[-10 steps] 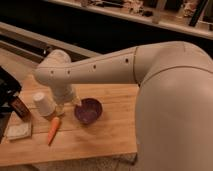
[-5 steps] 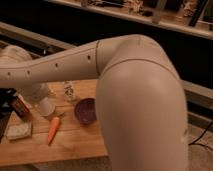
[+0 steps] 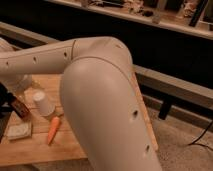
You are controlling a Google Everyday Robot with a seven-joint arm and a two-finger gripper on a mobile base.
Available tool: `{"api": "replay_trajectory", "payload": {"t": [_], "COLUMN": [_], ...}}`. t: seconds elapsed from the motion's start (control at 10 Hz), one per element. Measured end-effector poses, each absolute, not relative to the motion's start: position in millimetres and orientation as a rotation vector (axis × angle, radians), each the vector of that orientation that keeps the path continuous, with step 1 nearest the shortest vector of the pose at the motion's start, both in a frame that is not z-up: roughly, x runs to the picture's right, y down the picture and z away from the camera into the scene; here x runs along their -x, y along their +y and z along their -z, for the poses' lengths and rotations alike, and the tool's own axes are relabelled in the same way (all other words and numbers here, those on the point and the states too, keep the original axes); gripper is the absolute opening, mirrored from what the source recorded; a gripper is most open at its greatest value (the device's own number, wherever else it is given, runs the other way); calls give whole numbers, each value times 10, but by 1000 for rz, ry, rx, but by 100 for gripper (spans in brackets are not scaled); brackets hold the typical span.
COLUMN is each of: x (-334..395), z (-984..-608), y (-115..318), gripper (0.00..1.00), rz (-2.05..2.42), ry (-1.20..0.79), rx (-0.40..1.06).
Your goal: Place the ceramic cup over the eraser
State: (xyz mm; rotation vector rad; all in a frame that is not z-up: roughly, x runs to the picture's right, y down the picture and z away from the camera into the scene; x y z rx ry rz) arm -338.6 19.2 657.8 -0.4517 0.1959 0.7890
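Large beige robot arm now swung nearer across mid-frame, its elbow covering the purple bowl seen earlier, forearm stretched further toward the left edge, pale two-finger gripper shifted left of the small white ceramic cup

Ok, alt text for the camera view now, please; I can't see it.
The robot's pale arm fills the middle of the view, reaching left over a wooden table, its gripper at the view's left edge. The white ceramic cup sits on the table, with an orange carrot in front of it and a pale flat block further left.
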Motion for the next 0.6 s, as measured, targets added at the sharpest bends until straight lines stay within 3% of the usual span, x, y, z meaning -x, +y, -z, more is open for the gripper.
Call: {"api": "replay_trajectory", "payload": {"t": [0.6], "x": [3619], "z": [-7123], "y": [-66], "gripper": [65], "rz": [-848], "ry": [226], "rx": [504]}}
